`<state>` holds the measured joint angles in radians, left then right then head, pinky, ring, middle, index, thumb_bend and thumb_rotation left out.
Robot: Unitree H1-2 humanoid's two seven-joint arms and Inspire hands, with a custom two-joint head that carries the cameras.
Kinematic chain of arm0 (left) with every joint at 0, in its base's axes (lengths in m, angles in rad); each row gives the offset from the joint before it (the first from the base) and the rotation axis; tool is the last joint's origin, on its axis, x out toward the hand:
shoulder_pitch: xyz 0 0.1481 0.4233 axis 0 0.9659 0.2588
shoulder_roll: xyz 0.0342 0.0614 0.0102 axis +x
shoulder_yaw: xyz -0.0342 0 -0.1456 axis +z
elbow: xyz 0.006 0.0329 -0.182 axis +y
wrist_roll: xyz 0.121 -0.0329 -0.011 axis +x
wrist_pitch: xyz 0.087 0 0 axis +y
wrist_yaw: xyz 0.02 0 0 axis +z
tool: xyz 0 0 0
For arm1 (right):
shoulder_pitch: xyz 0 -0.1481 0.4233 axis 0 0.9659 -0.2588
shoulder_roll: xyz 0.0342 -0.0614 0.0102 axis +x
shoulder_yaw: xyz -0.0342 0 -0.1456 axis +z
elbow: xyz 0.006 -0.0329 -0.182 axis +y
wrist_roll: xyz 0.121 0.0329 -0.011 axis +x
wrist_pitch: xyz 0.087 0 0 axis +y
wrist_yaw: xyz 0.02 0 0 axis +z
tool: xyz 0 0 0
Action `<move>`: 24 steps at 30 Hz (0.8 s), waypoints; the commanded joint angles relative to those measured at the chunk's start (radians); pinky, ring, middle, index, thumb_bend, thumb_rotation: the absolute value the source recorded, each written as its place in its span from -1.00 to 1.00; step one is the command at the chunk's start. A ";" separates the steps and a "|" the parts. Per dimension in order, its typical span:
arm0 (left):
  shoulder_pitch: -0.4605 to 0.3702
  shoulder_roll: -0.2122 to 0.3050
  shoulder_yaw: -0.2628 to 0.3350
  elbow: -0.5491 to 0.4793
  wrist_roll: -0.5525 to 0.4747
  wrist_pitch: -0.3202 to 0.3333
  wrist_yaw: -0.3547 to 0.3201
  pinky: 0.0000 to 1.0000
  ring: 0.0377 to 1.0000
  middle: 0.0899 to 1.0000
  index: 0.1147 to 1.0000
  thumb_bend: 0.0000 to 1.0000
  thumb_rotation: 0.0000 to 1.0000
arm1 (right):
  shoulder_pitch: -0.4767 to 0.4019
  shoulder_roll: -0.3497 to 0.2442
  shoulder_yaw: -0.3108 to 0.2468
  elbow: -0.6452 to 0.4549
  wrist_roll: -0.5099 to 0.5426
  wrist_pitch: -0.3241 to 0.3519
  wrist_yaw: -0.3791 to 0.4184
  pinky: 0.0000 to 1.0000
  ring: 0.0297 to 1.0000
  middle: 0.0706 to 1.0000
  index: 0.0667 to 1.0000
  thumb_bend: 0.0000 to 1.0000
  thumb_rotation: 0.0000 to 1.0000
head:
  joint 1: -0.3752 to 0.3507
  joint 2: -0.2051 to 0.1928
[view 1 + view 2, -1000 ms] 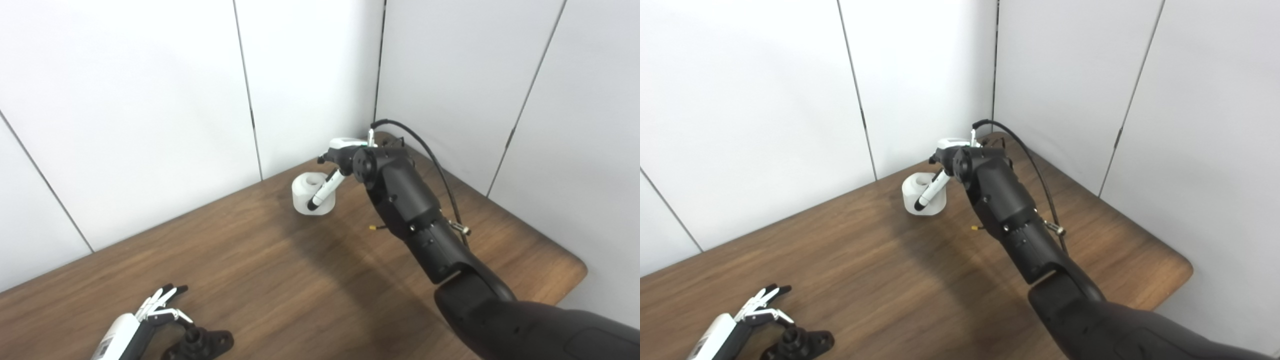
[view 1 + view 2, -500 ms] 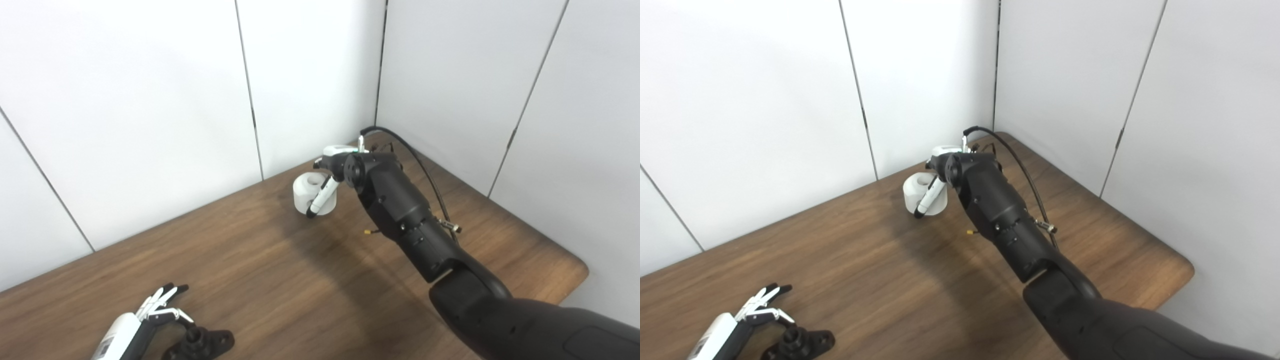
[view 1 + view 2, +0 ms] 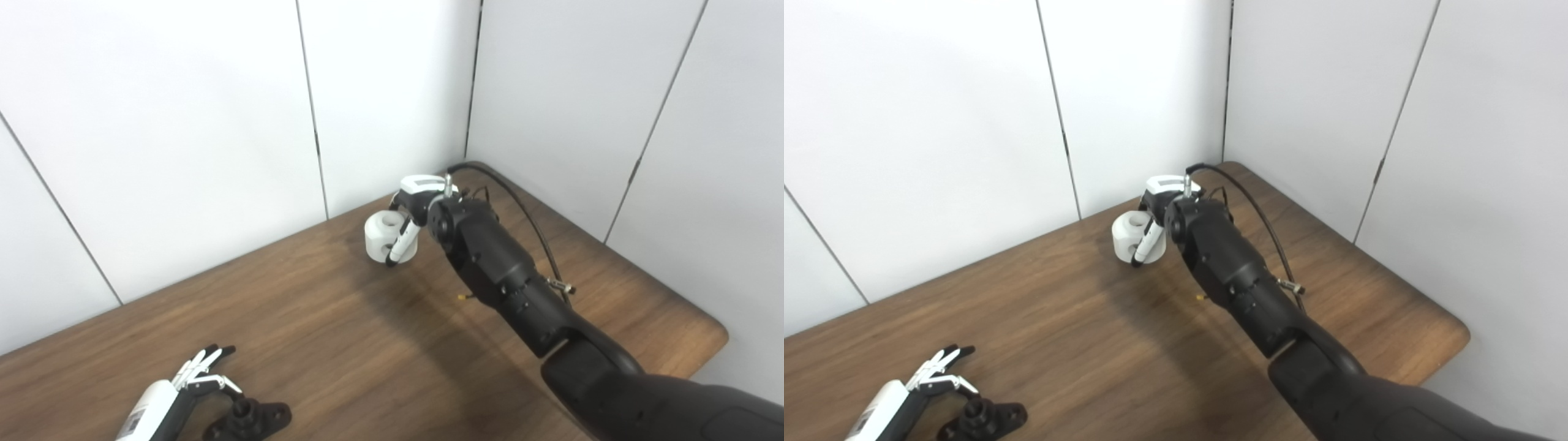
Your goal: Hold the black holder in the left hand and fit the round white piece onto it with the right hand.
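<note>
At the table's (image 3: 343, 343) near edge, toward its left corner, the left hand (image 3: 184, 392) lies with fingers spread, empty, just beside the black holder (image 3: 248, 419). Far back by the wall, the right hand (image 3: 413, 205) has its fingers wrapped around the round white piece (image 3: 383, 236), seemingly tilted.

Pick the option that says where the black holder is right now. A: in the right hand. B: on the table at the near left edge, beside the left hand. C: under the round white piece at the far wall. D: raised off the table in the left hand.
B: the black holder sits on the table beside the left hand, whose fingers are spread and not around it.
</note>
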<state>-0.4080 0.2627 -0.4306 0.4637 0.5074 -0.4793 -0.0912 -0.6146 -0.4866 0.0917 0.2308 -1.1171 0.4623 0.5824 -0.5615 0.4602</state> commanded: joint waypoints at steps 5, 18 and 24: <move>0.149 0.006 -0.018 0.058 0.008 0.023 -0.010 1.00 1.00 0.89 -0.17 0.05 -0.89 | -0.010 -0.024 0.032 0.004 0.037 -0.015 -0.180 0.58 0.76 0.76 0.32 0.68 -0.48 | 0.006 0.007; 0.157 0.002 -0.010 0.045 0.014 0.027 -0.011 1.00 1.00 0.89 -0.17 0.05 -0.89 | 0.038 0.055 0.059 0.158 0.116 -0.028 -0.589 0.50 0.53 0.48 -0.05 0.17 -0.69 | 0.041 0.030; 0.157 0.000 -0.011 0.044 0.017 0.026 -0.007 1.00 1.00 0.89 -0.17 0.05 -0.89 | 0.047 0.087 0.051 0.168 0.157 -0.022 -0.745 0.44 0.46 0.40 -0.11 0.05 -0.72 | 0.047 0.036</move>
<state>-0.3909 0.2621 -0.4149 0.4425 0.5085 -0.4641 -0.0999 -0.5374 -0.3994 0.1432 0.3960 -0.9697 0.4401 -0.1297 -0.5139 0.4955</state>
